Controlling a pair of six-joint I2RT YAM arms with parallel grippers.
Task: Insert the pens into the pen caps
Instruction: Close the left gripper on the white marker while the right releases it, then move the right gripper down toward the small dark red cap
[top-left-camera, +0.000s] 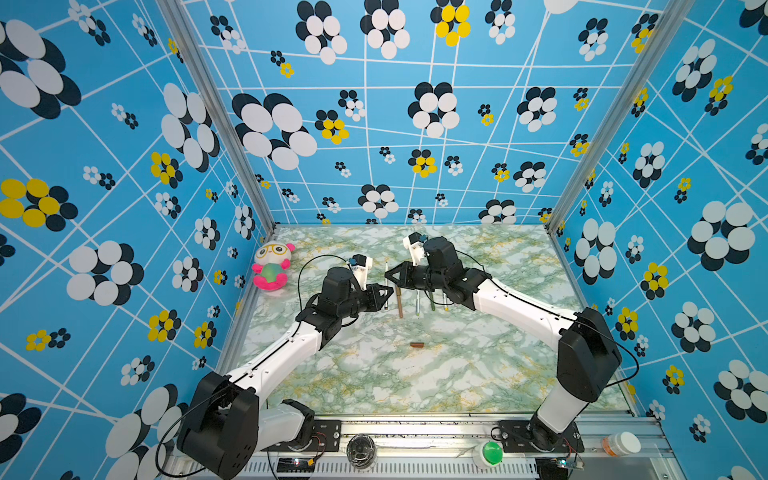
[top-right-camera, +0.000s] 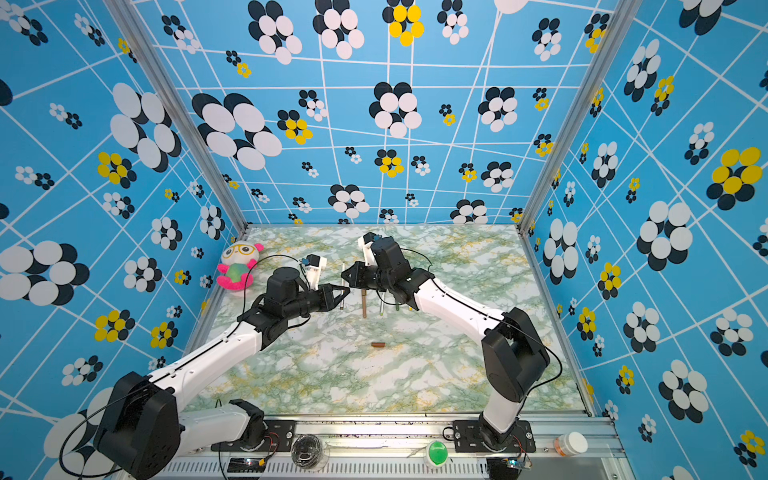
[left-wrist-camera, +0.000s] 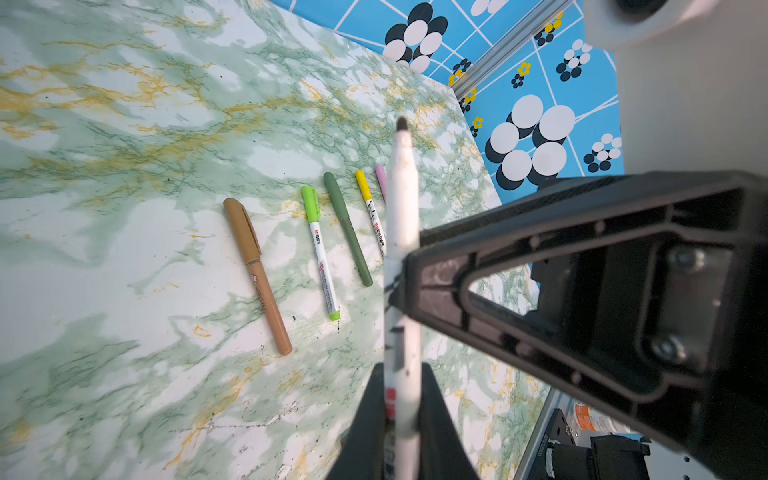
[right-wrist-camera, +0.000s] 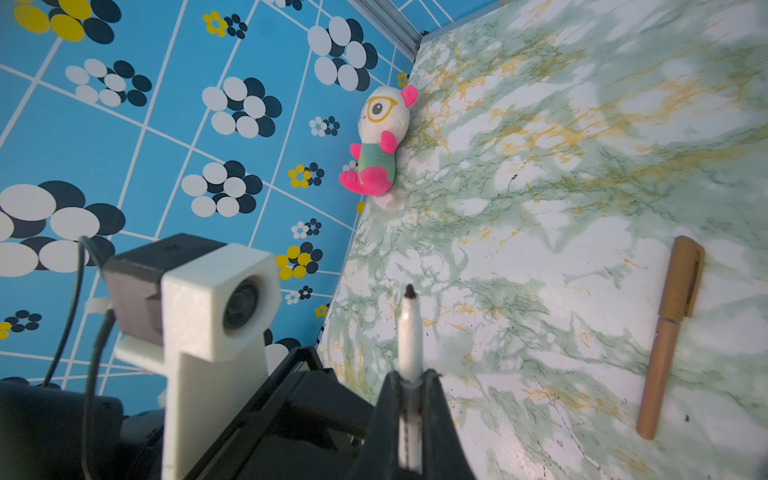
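An uncapped white pen (top-left-camera: 386, 268) with a dark tip is held above the marble table (top-left-camera: 374, 374) by both grippers. My left gripper (top-left-camera: 388, 291) is shut on its lower barrel (left-wrist-camera: 402, 232), and my right gripper (top-left-camera: 388, 275) is shut on it nearer the tip (right-wrist-camera: 410, 328). A loose reddish-brown pen cap (top-left-camera: 417, 344) lies on the table nearer the front. To the right lies a row of capped pens: brown (left-wrist-camera: 255, 270), lime-capped white (left-wrist-camera: 322, 257), dark green (left-wrist-camera: 349, 232), yellow-capped (left-wrist-camera: 371, 216), and a pink one (left-wrist-camera: 380, 178) partly hidden behind the held pen.
A plush toy (top-left-camera: 272, 266) sits at the table's left edge by the wall. On the front rail stand a green button (top-left-camera: 490, 453) and a white bottle (top-left-camera: 621, 444). Patterned blue walls close in three sides.
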